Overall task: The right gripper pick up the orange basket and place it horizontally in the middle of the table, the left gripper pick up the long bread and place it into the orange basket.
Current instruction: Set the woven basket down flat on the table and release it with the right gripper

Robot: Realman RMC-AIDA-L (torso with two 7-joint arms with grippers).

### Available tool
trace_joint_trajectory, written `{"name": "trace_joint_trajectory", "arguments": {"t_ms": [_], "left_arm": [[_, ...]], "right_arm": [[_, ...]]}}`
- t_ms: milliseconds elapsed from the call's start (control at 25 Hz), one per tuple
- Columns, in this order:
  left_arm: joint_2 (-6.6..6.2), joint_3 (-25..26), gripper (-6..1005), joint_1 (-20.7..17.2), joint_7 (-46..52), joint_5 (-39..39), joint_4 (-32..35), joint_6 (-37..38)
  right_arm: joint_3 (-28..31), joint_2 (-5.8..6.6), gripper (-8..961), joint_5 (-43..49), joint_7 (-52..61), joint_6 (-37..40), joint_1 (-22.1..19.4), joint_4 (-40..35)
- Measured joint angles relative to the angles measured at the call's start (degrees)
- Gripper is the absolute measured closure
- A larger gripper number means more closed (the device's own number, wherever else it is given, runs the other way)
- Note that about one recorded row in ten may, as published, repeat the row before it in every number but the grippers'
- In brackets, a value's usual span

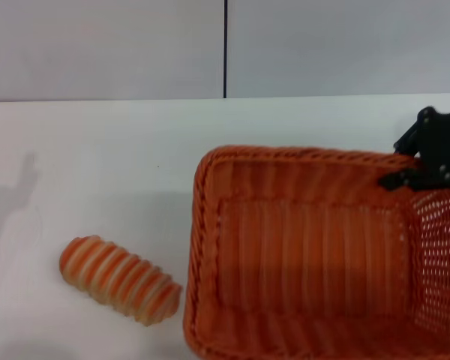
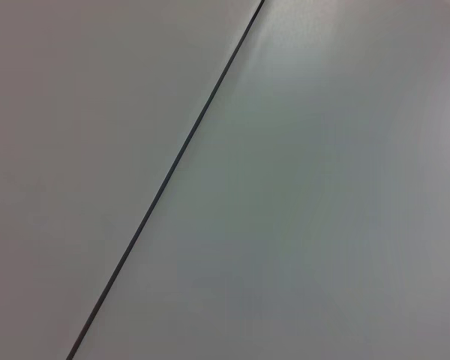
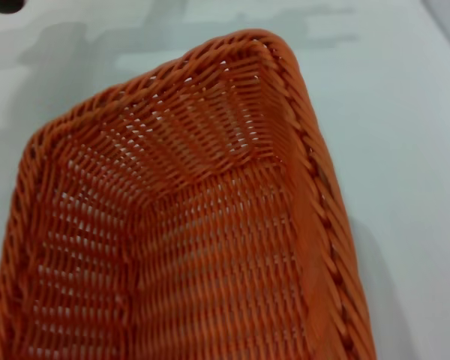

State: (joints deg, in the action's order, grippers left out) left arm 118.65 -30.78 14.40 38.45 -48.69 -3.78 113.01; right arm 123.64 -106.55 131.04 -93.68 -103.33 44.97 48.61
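A: Entry. We have the right gripper [image 1: 414, 174] at the far right corner of the orange basket [image 1: 307, 247], its jaws closed on the braided rim there. The basket sits right of centre on the counter [image 1: 97, 165], running off the near and right edges of the head view, long side across.

B: Is it resting or lifted? We cannot tell from these views. The right wrist view only looks down into the empty weave.

A: Agreed. We judge the first step to be in hand, not finished: the basket is gripped and is not yet released in the middle.

B: And the long bread [image 1: 120, 279]?

A: It lies on the counter just left of the basket's near left corner, apart from it, tilted diagonally. Nothing is touching it, so the second step is not begun.

B: Left gripper?

A: Not in sight anywhere (its wrist camera shows only a grey wall [image 2: 322, 187] with a dark seam), so we say nothing of its jaws.

B: Count, please.

A: One basket, one bread, one gripper visible. Nothing inside the basket.
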Motion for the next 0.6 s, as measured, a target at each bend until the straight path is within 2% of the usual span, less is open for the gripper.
{"name": "trace_joint_trajectory", "arguments": {"t_ms": [160,600], "left_arm": [[0.08,-0.33,246,-0.19,0.02,0.0,-0.17,-0.07],[0.09,-0.43,248,-0.34,0.03,0.0,-0.18,-0.08]], "right_arm": [[2.03,0.65,816,-0.16,-0.05,-0.78,0.01,1.05],[4.48,0.79,816,-0.6,-0.32,-0.83,0.2,2.55]]}}
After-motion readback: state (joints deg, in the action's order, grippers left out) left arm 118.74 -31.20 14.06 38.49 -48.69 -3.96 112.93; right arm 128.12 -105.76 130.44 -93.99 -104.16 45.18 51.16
